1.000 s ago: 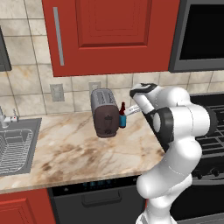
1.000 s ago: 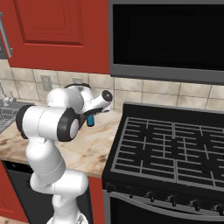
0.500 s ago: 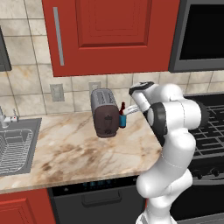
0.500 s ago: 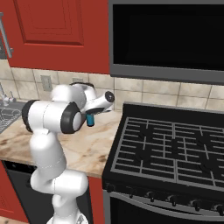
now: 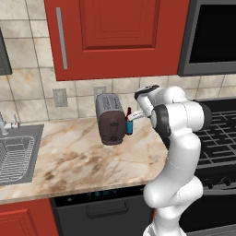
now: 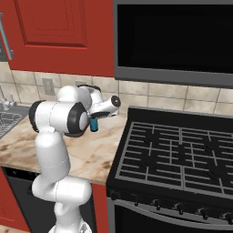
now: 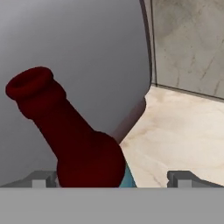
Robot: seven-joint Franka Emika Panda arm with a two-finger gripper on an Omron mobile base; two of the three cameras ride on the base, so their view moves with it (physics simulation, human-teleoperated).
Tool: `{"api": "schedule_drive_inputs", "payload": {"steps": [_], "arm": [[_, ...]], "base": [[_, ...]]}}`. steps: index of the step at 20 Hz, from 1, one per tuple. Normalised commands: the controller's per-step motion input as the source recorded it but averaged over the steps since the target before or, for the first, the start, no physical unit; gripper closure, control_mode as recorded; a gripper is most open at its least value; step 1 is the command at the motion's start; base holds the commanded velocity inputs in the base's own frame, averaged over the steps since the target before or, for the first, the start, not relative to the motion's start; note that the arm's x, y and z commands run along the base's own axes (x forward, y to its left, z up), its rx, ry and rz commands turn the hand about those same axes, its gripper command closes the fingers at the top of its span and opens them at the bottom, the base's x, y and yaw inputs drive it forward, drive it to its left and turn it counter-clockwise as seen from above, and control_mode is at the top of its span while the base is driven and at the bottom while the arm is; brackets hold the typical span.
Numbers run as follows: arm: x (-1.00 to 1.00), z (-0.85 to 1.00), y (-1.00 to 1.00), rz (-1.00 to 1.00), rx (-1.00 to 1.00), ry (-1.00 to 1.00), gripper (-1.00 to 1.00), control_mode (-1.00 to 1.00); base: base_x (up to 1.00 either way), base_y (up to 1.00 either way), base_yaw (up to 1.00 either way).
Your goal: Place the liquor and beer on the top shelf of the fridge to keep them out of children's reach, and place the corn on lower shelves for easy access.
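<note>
Beer (image 5: 129,123): dark red-brown bottle, blue label, upright on marble table (image 5: 83,156), just beside grey toaster (image 5: 110,118), near tiled backsplash. Claw (image 7: 113,177): fingers wide apart, bottle body between them, not clamped. Black stove (image 6: 182,154) adjoins the table.

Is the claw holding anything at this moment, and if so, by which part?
Nothing is held. The claw stands wide open around the beer bottle beside the toaster, its fingertips clear of the glass.

The arm (image 5: 177,152) is glossy white, built of rounded segments with dark grey joint bands between them.
</note>
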Motion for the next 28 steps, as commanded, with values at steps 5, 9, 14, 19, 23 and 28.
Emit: {"api": "schedule_drive_inputs", "payload": {"steps": [5,9,14,19,23,28], "arm": [[0.13,-0.09,0.18,0.0,0.0,0.02,-1.0,-1.0],[0.12,-0.07,0.19,0.0,0.0,0.02,-1.0,-1.0],[0.12,-0.09,0.13,0.0,0.0,0.02,-1.0,-1.0],[0.09,-0.12,0.15,0.0,0.0,0.02,-1.0,-1.0],[0.11,-0.13,0.15,0.0,0.0,0.0,-1.0,-1.0],[0.14,-0.13,0.15,0.0,0.0,0.0,-1.0,-1.0]], "base": [[0.0,0.0,0.0],[0.0,0.0,0.0],[0.0,0.0,0.0],[0.0,0.0,0.0],[0.0,0.0,0.0],[0.0,0.0,0.0]]}}
